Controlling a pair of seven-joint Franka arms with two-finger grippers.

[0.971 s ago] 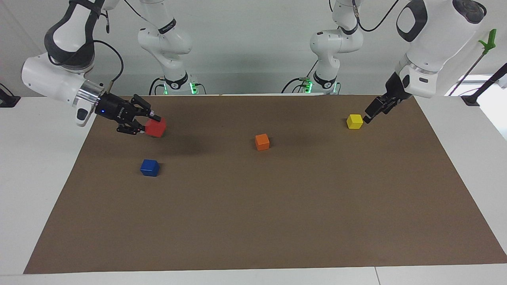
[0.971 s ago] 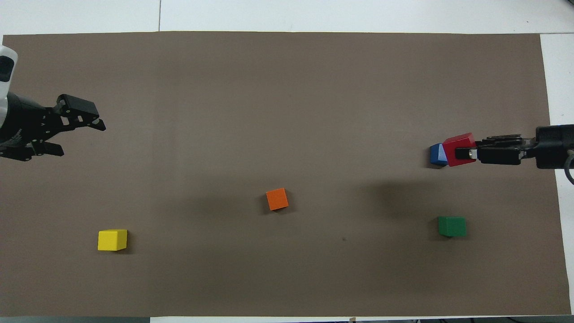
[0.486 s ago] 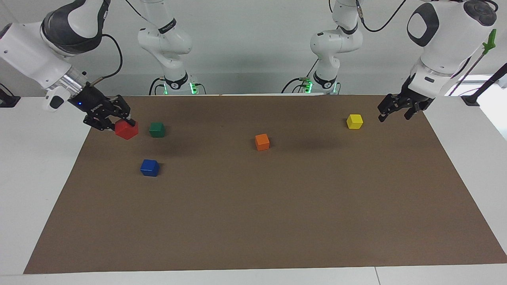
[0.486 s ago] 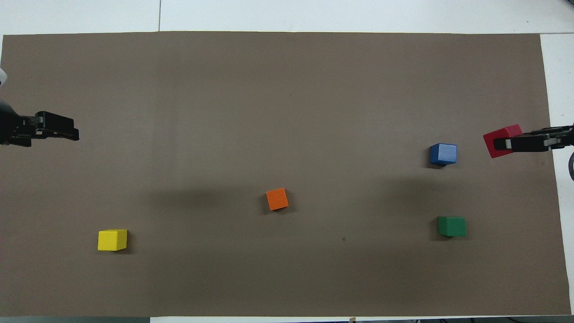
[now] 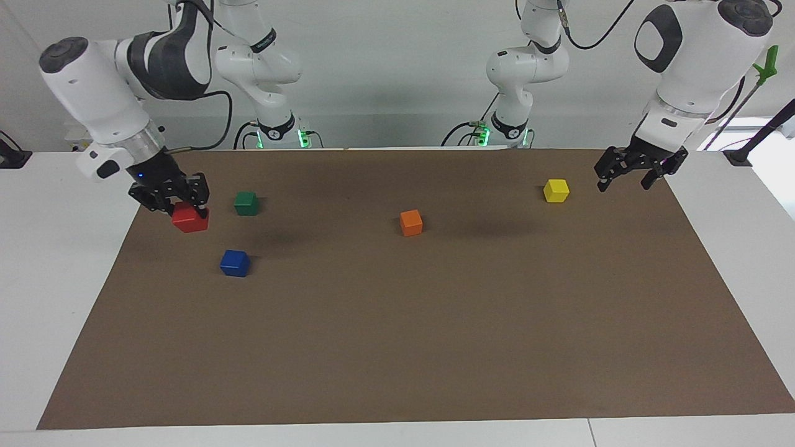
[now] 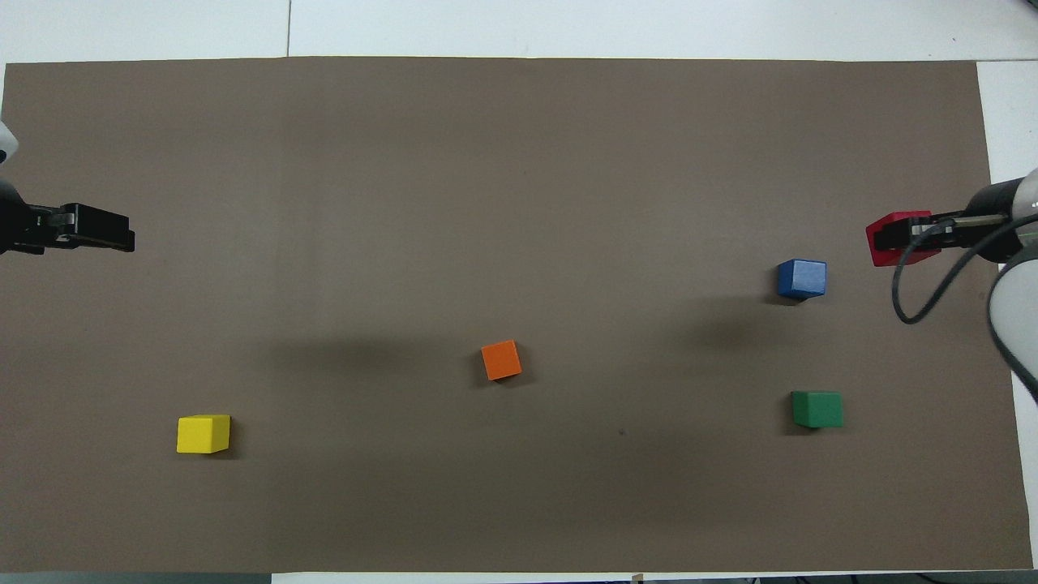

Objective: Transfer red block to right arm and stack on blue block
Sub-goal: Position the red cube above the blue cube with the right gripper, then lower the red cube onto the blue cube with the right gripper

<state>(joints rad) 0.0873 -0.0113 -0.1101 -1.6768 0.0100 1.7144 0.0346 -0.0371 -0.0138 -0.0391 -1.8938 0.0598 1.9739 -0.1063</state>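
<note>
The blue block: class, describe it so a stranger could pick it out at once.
Start at the brown mat and go to the right arm's end, where the right gripper holds the red block in the air. The blue block lies on the mat there, farther from the robots than the green block. It is the only blue cube.

Bright even overhead light; soft diffuse shadows on brown mat; sharp focus.

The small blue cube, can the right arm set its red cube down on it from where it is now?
Probably yes: the blue cube has a bare top, nothing between it and the red cube.
</note>
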